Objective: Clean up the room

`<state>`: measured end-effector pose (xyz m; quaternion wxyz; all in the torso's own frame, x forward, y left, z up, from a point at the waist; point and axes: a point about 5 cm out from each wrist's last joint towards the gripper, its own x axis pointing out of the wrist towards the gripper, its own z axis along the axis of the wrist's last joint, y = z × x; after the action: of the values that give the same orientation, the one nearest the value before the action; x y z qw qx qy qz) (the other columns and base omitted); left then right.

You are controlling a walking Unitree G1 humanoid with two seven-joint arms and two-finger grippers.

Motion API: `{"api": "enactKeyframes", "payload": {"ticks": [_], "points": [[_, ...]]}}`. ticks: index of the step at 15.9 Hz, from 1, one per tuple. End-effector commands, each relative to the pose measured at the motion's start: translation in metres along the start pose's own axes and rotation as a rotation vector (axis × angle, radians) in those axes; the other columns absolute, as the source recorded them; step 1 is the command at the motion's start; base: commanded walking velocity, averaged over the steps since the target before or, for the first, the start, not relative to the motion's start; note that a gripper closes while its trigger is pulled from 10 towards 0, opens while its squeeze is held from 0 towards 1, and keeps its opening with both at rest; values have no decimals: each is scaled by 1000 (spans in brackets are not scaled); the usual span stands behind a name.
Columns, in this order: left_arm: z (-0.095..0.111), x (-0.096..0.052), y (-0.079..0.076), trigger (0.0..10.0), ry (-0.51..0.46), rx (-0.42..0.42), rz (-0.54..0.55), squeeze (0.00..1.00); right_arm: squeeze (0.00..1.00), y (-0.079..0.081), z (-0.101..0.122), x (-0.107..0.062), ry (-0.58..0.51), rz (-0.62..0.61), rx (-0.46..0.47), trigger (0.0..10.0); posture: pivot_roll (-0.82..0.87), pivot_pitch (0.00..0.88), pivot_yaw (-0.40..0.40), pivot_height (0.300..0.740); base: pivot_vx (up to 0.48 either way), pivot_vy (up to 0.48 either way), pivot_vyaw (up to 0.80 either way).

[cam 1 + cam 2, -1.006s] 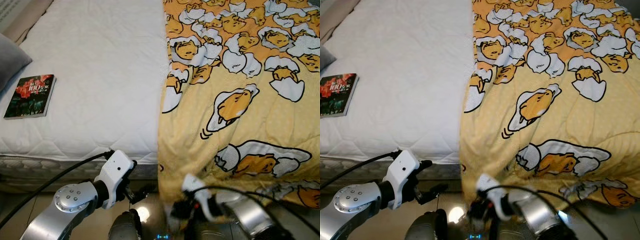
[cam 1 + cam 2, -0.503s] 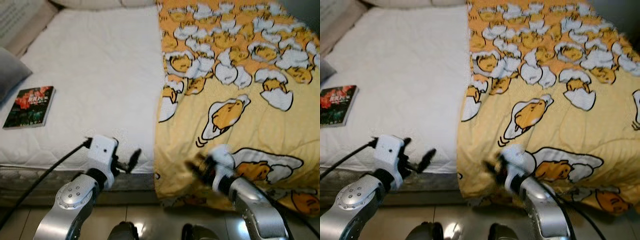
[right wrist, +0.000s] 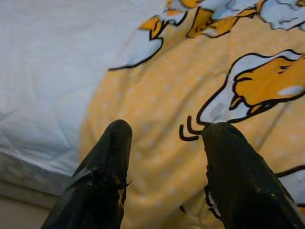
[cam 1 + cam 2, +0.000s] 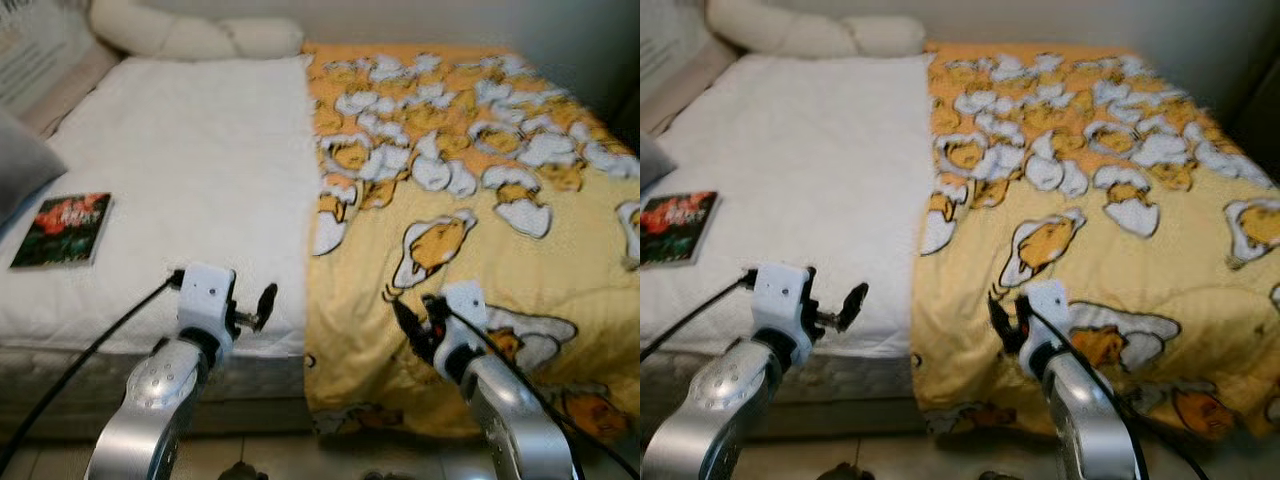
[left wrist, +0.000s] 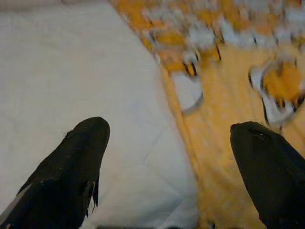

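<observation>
A yellow blanket (image 4: 470,190) printed with egg characters covers the right half of the bed and hangs over its front edge. The left half is bare white mattress (image 4: 190,170). A book (image 4: 62,229) with a dark red cover lies flat near the mattress's left edge. My left gripper (image 4: 255,306) is open at the bed's front edge, over the mattress just left of the blanket (image 5: 209,157). My right gripper (image 4: 412,312) is open just above the blanket's (image 3: 157,95) front part, with nothing between its fingers (image 3: 112,157).
A grey pillow (image 4: 20,165) lies at the left edge beside the book. White pillows (image 4: 190,38) sit at the head of the bed against the wall. Below the mattress's front edge is a strip of floor (image 4: 270,455).
Both arms have risen a little and moved forward from in front of the bed to over its front edge. The camera has tilted up, bringing the head of the bed into view.
</observation>
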<state>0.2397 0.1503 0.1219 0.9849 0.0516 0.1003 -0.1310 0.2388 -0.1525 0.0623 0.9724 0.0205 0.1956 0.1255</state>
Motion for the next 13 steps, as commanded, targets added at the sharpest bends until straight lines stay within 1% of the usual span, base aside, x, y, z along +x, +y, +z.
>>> {"api": "enactKeyframes", "payload": {"ticks": [1, 3, 5, 8, 9, 11, 13], "points": [[-9, -2, 1, 10000, 40, -2, 17, 0, 0, -2, 1, 3, 10, -28, 3, 10000, 9, 0, 12, 740, 0, 0, 0], [-8, -2, 2, 10000, 38, -2, 19, 0, 0, -4, 1, 3, 9, -44, -7, 10000, 3, 0, 16, 740, 0, 0, 0], [-9, -2, 6, 10000, 35, 9, 33, 0, 0, -3, 6, -2, -19, -45, 2, 10000, -5, 0, 19, 740, 0, 0, 0], [-8, -1, 6, 10000, 23, -24, 45, 0, 0, -3, 9, -4, -36, -67, 16, 10000, -9, 0, 20, 740, 0, 0, 0], [-8, -1, 5, 10000, 20, -23, 45, 0, 0, -3, 10, -5, -49, -70, 7, 10000, -9, 0, 20, 740, 0, 0, 0], [-11, -2, 4, 10000, 16, -42, 43, 0, 0, -4, 11, -6, -51, -95, 12, 10000, -12, 0, 14, 740, 0, 0, -781], [-10, -4, 7, 10000, 0, -53, 54, 0, 0, -10, 13, -7, -63, -134, 11, 10000, -10, 0, 6, 740, 0, 0, -781]]}}
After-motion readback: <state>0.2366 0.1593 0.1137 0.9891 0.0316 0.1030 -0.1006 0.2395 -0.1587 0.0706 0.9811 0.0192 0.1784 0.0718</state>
